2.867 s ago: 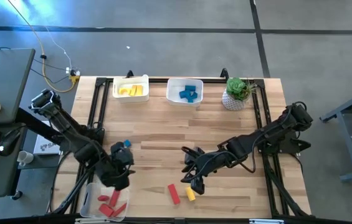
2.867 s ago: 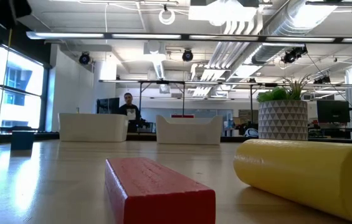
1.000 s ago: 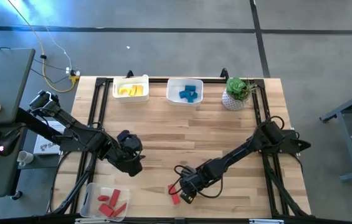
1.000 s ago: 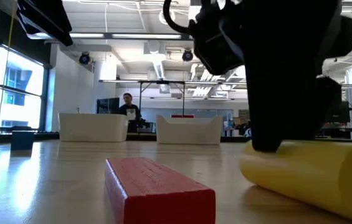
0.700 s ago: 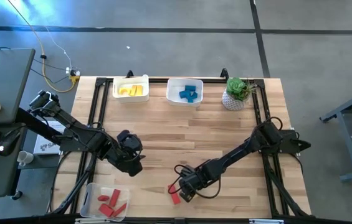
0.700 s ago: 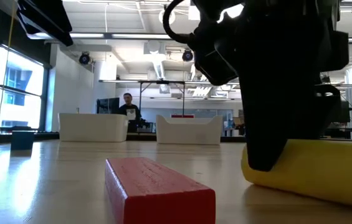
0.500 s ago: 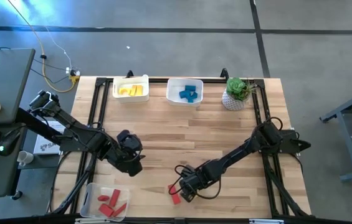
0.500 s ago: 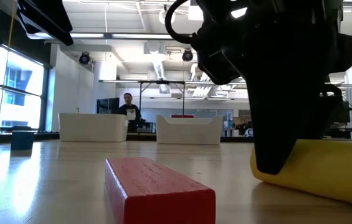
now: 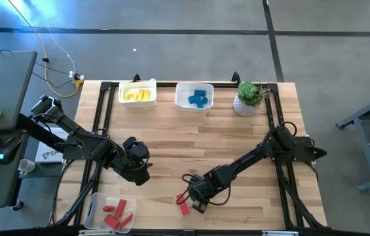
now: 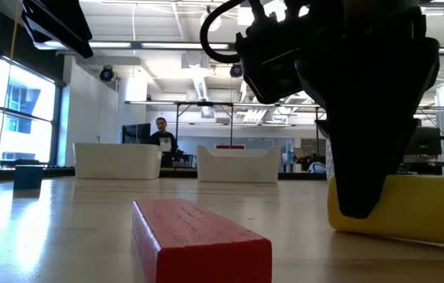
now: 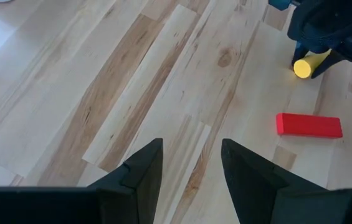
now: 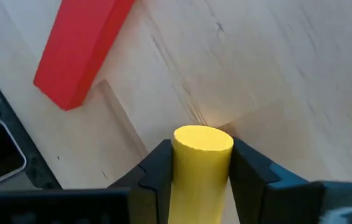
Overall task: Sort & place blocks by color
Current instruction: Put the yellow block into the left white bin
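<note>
A: Starting at the table's near edge, what do we record?

B: We find the right gripper low over the wood near the front edge, its two fingers clamped on the sides of a yellow cylinder. In the low view one end of that cylinder is tilted off the surface. A red bar lies flat just beside it, not touching.

A: And at the front left corner?

B: We see a white bin holding several red blocks.

A: Where do we locate the other arm?

B: The left gripper hangs over bare wood at mid-table, left of centre, well apart from the right one. Its fingers stand apart with nothing between them. From its wrist camera we see the red bar and the yellow cylinder farther off.

A: What do we note at the far edge?

B: Two more white bins sit side by side. The left bin holds yellow blocks; the middle bin holds blue blocks. A potted plant stands to their right, near the far right corner.

A: Anything beyond the table?

B: In the low view we see a person standing in the room behind.
</note>
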Motion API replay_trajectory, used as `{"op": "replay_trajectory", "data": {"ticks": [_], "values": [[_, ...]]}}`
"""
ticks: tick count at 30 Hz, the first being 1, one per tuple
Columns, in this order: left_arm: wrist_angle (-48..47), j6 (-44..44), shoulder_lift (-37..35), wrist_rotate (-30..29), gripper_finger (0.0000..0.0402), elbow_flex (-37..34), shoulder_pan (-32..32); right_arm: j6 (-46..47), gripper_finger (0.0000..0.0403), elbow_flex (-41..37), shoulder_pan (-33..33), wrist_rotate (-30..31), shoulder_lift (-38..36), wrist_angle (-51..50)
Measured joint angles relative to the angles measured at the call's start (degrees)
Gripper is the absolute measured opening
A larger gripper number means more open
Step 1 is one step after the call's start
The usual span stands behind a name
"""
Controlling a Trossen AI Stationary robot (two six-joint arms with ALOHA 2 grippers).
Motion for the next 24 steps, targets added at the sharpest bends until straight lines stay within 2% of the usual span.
{"op": "replay_trajectory", "data": {"ticks": [3, 8, 17, 24], "values": [[0.0, 0.1, 0.0, 0.0, 0.0149, 0.0, 0.0, -3.2, 0.0101, -0.2, -0.9, 0.3, -1.0, 1.3], [0.1, 1.6, 0.0, 0.0, 0.0149, 0.0, 0.0, -9.5, 0.0101, -0.4, -3.8, 7.6, -4.6, 3.0], [0.2, 2.0, 0.0, 0.0, 0.0150, 0.0, 0.0, -20.1, 0.0101, -0.2, -9.1, 7.1, -10.8, 5.2], [0.2, 4.9, 0.0, 1.6, 0.0164, 0.0, 1.4, -27.8, 0.0101, -0.1, -13.8, 4.5, -14.9, 5.9]]}}
